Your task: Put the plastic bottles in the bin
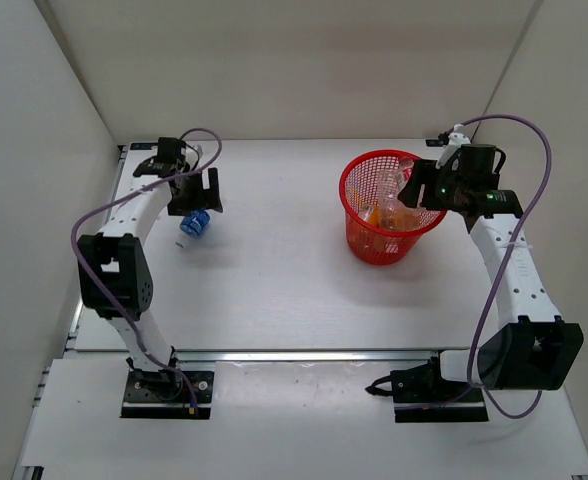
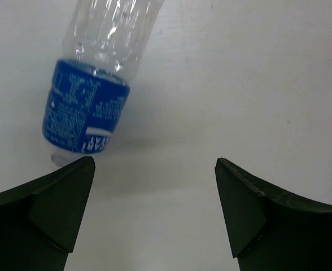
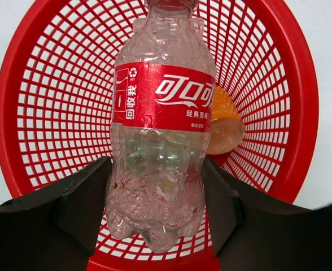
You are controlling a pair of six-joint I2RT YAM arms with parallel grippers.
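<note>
One red-labelled bottle (image 3: 160, 124), pinched in your right claw (image 3: 156, 169), points cap-first over the bin (image 3: 59, 113); your left claw (image 2: 154, 162) stands spread.

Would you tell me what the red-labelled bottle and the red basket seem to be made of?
Red-labelled bottle: thin clear plastic, glossy; the lattice shows through its ribbed wall, with bright glints. Red basket: probably moulded plastic, smooth with slight sheen; even one-piece lattice under a solid rim.

White "可口可…", "经典美味", "回收我" and a recycling mark on the red-labelled bottle (image 3: 160, 107) — print on the blue-labelled bottle (image 2: 87, 113) illegible.
</note>
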